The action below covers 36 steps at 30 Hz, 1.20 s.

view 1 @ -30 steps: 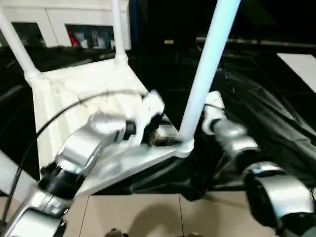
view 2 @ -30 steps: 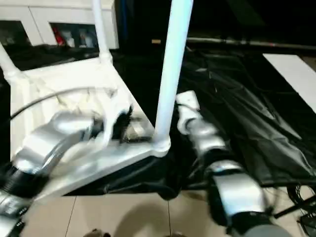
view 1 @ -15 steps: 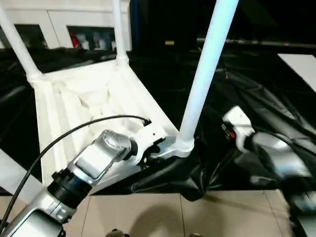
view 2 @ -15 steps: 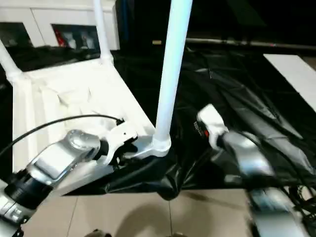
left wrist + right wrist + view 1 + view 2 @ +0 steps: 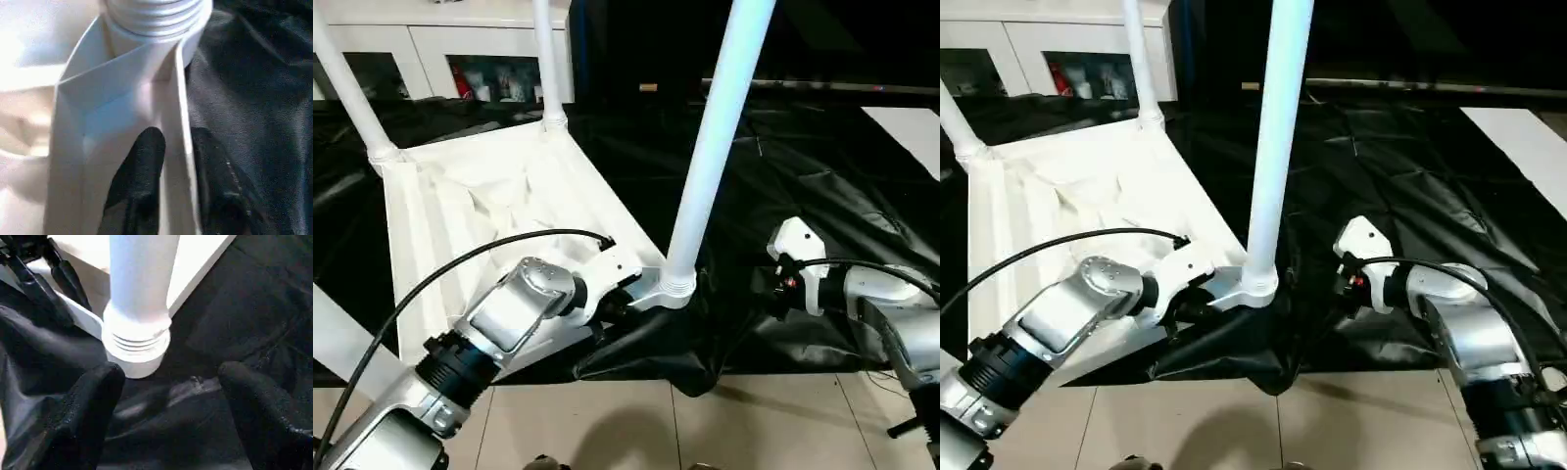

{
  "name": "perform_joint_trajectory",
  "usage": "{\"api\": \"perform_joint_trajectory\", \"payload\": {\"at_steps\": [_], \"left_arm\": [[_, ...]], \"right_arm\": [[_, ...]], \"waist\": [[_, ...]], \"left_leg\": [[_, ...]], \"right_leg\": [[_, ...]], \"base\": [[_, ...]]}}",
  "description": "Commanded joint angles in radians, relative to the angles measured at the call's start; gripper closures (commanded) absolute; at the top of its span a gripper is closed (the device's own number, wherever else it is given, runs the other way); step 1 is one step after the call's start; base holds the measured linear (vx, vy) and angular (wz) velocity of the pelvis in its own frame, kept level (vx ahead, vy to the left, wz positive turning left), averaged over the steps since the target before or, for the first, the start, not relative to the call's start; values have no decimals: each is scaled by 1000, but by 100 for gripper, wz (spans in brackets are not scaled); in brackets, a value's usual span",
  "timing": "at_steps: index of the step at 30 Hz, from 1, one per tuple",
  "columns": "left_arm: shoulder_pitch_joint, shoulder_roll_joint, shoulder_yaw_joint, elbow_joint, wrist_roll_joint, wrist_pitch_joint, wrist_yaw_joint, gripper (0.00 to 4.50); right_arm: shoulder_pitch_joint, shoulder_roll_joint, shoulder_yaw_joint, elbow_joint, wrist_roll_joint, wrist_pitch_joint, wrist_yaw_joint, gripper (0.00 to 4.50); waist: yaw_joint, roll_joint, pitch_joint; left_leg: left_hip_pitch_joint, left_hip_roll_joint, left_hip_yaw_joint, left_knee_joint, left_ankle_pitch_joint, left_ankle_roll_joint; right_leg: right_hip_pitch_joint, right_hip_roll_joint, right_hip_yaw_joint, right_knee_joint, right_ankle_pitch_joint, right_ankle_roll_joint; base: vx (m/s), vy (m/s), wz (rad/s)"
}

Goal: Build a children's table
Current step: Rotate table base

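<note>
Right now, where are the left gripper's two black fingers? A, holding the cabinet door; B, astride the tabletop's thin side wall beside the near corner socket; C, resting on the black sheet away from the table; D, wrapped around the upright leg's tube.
B: in the left wrist view the left gripper has one finger on each side of the tabletop side wall, just short of the leg collar.

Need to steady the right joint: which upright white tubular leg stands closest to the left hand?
The near-corner white tubular leg, beside the left hand gripping the white plastic tabletop's rim; two other legs rise at far corners.
</note>
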Motion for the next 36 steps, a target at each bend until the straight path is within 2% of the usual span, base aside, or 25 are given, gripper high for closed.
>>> {"api": "perform_joint_trajectory", "payload": {"at_steps": [1, 2, 4, 5, 6, 8, 9, 10, 11, 13, 14, 15, 17, 19, 20, 22, 24, 26, 27, 31, 33, 34, 36], "left_arm": [[-17, 35, 5, 20, 38, -89, -19, 376], [-18, 48, -6, 31, 53, -149, -36, 393], [-17, 68, -18, 46, 68, -293, -79, 400], [-17, 68, -18, 46, 68, -293, -79, 419], [-19, 68, -16, 54, 72, -357, -92, 425], [-21, 75, -27, 55, 79, -411, -120, 428], [-20, 81, -35, 55, 82, -438, -138, 435], [-20, 81, -35, 55, 82, -438, -138, 435], [-18, 83, -40, 63, 87, -480, -149, 440], [-9, 90, -49, 84, 96, -555, -173, 444], [-7, 92, -49, 95, 99, -579, -180, 446], [-6, 94, -49, 106, 102, -601, -184, 446], [-5, 97, -47, 127, 108, -621, -188, 448], [-12, 94, -39, 165, 121, -628, -178, 449], [-19, 75, -12, 196, 104, -574, -162, 449], [-20, 67, -1, 206, 96, -560, -162, 449], [-19, 45, 41, 245, 37, -506, -205, 449], [-19, 30, 71, 275, -13, -496, -242, 449], [-22, 19, 89, 295, -35, -495, -252, 449], [-31, 1, 113, 330, -52, -500, -260, 449], [-39, -6, 117, 345, -41, -503, -259, 449], [-45, -7, 115, 351, -28, -501, -248, 403], [-55, -9, 118, 360, -5, -485, -262, 392]], "right_arm": [[6, -9, 4, -31, 9, 23, -1, 91], [7, -7, 4, -37, 6, 31, -4, 91], [8, -3, 7, -44, 4, 41, -10, 91], [8, -3, 7, -44, 4, 41, -10, 91], [10, -2, 10, -52, 6, 48, -15, 91], [12, -1, 13, -58, 9, 54, -19, 91], [13, 0, 14, -60, 9, 57, -20, 91], [13, 0, 14, -60, 9, 57, -20, 91], [15, 1, 15, -61, 8, 58, -22, 91], [20, 2, 16, -63, 6, 60, -24, 91], [22, 3, 15, -63, 6, 61, -25, 91], [23, 3, 15, -64, 6, 62, -26, 91], [24, 5, 15, -65, 6, 63, -28, 91], [27, 10, 14, -70, 13, 71, -34, 91], [31, 12, 15, -70, 17, 70, -33, 91], [33, 12, 16, -69, 17, 69, -32, 91], [42, 8, 22, -69, 19, 62, -22, 91], [41, 12, 20, -57, 21, 52, -20, 91], [39, 15, 18, -50, 22, 48, -22, 91], [34, 19, 19, -42, 22, 45, -25, 91], [33, 25, 23, -41, 20, 43, -29, 91], [32, 31, 25, -41, 20, 43, -32, 91], [30, 43, 27, -43, 20, 44, -40, 91]], "waist": [[7, -10, -64], [6, -13, -63], [6, -12, -62], [6, -10, -65], [9, -10, -65], [11, -8, -65], [17, -4, -68], [19, -5, -68], [26, -2, -69], [37, 0, -72], [41, 0, -73], [44, 0, -75], [51, 4, -78], [51, 3, -77], [50, 0, -77], [51, 0, -73], [47, -1, -68], [45, -1, -68], [40, -4, -66], [32, -6, -69], [31, -3, -69], [31, -1, -69], [31, 2, -69]], "left_leg": [[11, 4, -2, -73, -337, 13], [8, 3, -3, -75, -334, 12], [11, 4, -3, -74, -344, 10], [12, 4, -2, -73, -343, 5], [14, 6, -1, -73, -334, 5], [15, 8, 0, -74, -330, 1], [21, 11, 2, -73, -322, 1], [20, 12, 3, -73, -315, 2], [18, 13, 3, -73, -295, 1], [24, 13, 7, -71, -281, 2], [25, 14, 8, -69, -269, 3], [20, 14, 8, -70, -248, 3], [20, 14, 8, -68, -219, 3], [17, 12, 8, -69, -214, 4], [17, 12, 9, -69, -221, 0], [18, 11, 9, -71, -249, -4], [17, 9, 7, -75, -287, -13], [21, 9, 5, -76, -314, -18], [18, 7, 5, -77, -317, -18], [18, 8, 4, -75, -303, -7], [19, 9, 5, -75, -300, -1], [19, 9, 4, -75, -301, -2], [20, 8, 5, -76, -307, -5]], "right_leg": [[42, -29, 19, -110, -447, -123], [42, -28, 18, -111, -453, -114], [37, -29, 19, -112, -462, -109], [37, -30, 21, -109, -458, -108], [35, -30, 22, -108, -435, -116], [35, -29, 24, -104, -402, -129], [32, -30, 25, -101, -371, -141], [33, -29, 26, -99, -351, -148], [36, -29, 27, -93, -310, -161], [33, -28, 28, -89, -254, -178], [35, -28, 30, -85, -219, -191], [41, -28, 29, -78, -186, -196], [43, -29, 28, -71, -129, -206], [47, -28, 27, -69, -109, -211], [48, -29, 27, -69, -117, -211], [48, -33, 28, -76, -171, -206], [47, -34, 28, -84, -258, -188], [46, -38, 28, -91, -324, -172], [47, -36, 28, -94, -343, -163], [46, -35, 29, -93, -326, -164], [45, -35, 28, -94, -336, -166], [46, -36, 28, -94, -338, -166], [44, -34, 27, -96, -346, -165]], "base": [[0, 0, 0], [0, 0, 0], [0, 0, 0], [0, 0, 0], [0, 0, 0], [0, 0, 0], [0, 0, 0], [0, 0, 0], [0, 0, 0], [0, 0, 0], [0, 0, 0], [0, 0, 0], [0, 0, 0], [0, 0, 0], [0, 0, 0], [0, 0, 0], [0, 0, 0], [0, 0, 0], [0, 0, 0], [0, 0, 0], [0, 0, 0], [0, 0, 0], [0, 0, 0]]}}
